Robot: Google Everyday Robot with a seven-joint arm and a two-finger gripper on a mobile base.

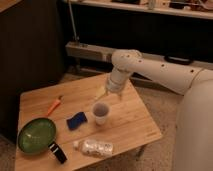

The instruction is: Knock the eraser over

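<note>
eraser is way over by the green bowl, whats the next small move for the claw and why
Probably swing the claw toward the eraser, keeping it high. The claw hangs just over the cup, far from the eraser beside the green bowl, and the blue sponge lies between them, so it should pass above both.
</note>
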